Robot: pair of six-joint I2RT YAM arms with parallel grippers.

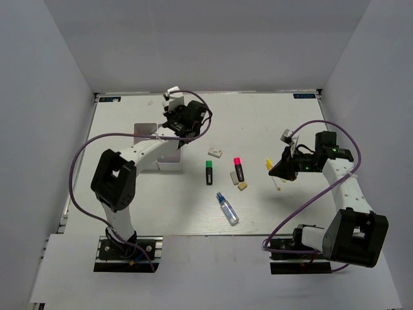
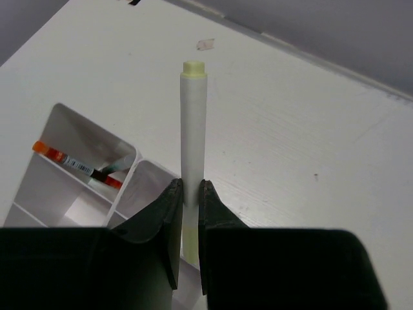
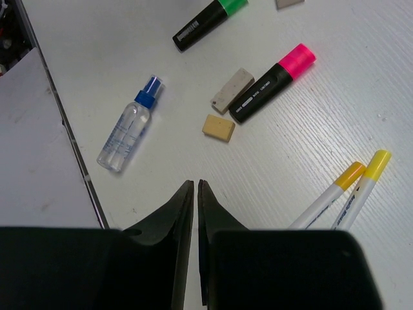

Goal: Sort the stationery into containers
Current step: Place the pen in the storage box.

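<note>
Only my left wrist camera shows the grip. The left fingers (image 2: 173,203) are clamped on a white pen (image 2: 193,142) with a pale yellow tip, over the edge of the organizer box (image 2: 97,129). An orange-capped pen (image 2: 76,166) lies in one compartment. Overhead, the arm hides all that.

The right wrist view shows the right fingers (image 3: 187,200) all but closed on nothing above the counter (image 3: 303,148). Near them lie the clear spray bottle (image 3: 127,132), tan eraser (image 3: 218,127), white eraser (image 3: 232,90), pink-capped highlighter (image 3: 274,84) and two yellow-tipped pens (image 3: 352,190).
</note>
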